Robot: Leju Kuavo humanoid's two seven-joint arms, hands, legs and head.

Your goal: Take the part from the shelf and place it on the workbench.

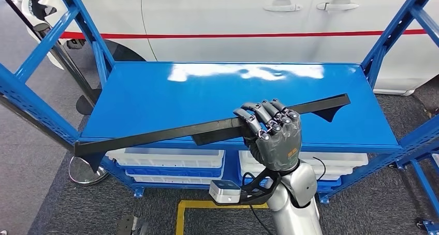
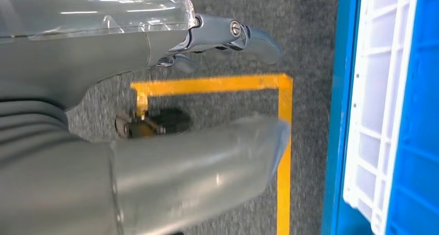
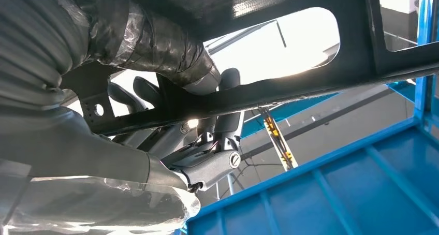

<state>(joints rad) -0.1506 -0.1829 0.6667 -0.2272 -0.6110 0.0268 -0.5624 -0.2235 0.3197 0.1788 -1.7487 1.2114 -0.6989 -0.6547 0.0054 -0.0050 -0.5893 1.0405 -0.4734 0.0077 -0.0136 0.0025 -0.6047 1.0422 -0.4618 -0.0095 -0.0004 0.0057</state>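
Spanning the blue shelf point(image 1: 155, 95) from its left front corner to near its right end, the long black part point(image 1: 155, 135) is tilted, its left end lower and projecting past the shelf edge. Under the shelf, white bins point(image 1: 165, 157) sit side by side. Right of centre, the right robot hand point(image 1: 272, 134) grips the part, fingers wrapped over its top edge; the right wrist view confirms the fingers point(image 3: 228, 116) curled around the black bar. Behind the shelf stands a white car point(image 1: 233, 17) with a red stripe. The left robot hand point(image 2: 207, 90) hangs over grey carpet with yellow floor tape point(image 2: 283, 142), fingers apart, holding nothing.
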